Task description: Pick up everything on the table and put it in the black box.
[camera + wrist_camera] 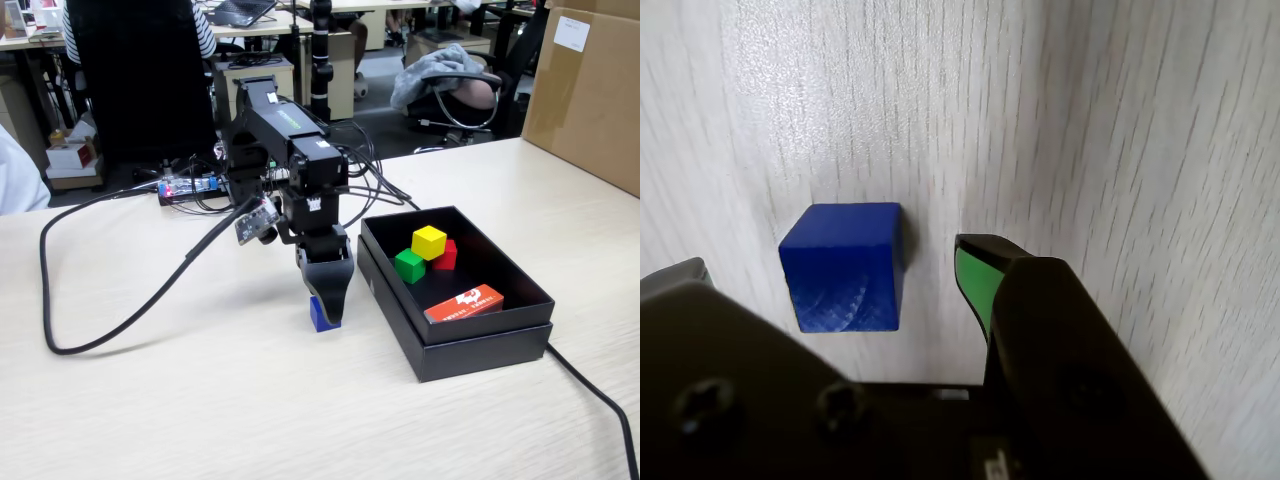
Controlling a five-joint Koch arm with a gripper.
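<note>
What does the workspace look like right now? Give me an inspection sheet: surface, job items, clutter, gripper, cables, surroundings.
Surface: pale wood-grain table, bare apart from the items below.
Job's things: blue cube on the table, outside the black box; yellow cube, green cube and red cube clustered inside the box, yellow on top.
Clutter: orange-red packet inside the box, leaning at its near wall.
Gripper: gripper lowered over the blue cube, open; the green-padded jaw stands clear of the cube's right face in the wrist view.
Cables: thick black cable looping across the table left of the arm; another leaves from behind the box.
Surroundings: brown carton far right; office chairs and desks behind.
</note>
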